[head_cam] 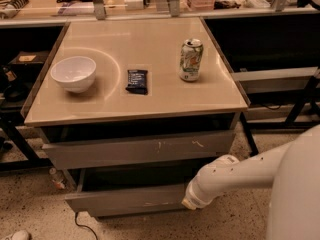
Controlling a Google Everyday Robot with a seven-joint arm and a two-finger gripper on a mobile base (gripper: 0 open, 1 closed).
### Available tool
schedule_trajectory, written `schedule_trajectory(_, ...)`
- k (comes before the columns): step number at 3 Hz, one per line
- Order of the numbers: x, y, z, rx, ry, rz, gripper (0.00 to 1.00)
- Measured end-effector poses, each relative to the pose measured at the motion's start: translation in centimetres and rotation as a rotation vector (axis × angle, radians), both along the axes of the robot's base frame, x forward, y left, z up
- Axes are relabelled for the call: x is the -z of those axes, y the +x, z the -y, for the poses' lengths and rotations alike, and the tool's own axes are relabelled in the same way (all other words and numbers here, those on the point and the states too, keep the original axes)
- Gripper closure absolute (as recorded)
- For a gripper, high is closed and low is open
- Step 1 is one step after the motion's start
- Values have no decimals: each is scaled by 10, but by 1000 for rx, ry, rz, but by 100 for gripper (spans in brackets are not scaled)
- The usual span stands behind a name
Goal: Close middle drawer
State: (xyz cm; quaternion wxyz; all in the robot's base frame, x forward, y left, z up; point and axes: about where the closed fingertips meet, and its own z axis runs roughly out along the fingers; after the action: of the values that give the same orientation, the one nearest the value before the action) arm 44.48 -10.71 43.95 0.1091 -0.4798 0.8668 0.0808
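The middle drawer [125, 200] is the lower grey drawer of the cabinet. It stands pulled out, with its dark inside showing behind the flat front. Above it is the grey drawer front with whitish scratch marks [135, 149], also pulled out. My gripper [190, 202] is at the end of the white arm [235, 174], which reaches in from the lower right. It sits at the right end of the middle drawer's front, touching it or very close to it.
On the beige cabinet top [150, 99] stand a white bowl [73, 73], a dark snack packet [136, 80] and a drink can [190, 59]. Black table legs [300, 104] stand to the right. A dark cable [82, 226] lies on the speckled floor.
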Motion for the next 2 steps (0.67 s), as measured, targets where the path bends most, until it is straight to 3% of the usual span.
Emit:
schedule_trajectory(1, 6, 13, -2, -5, -21, 18, 100)
schedule_trajectory(2, 6, 14, -3, -6, -23, 20, 85)
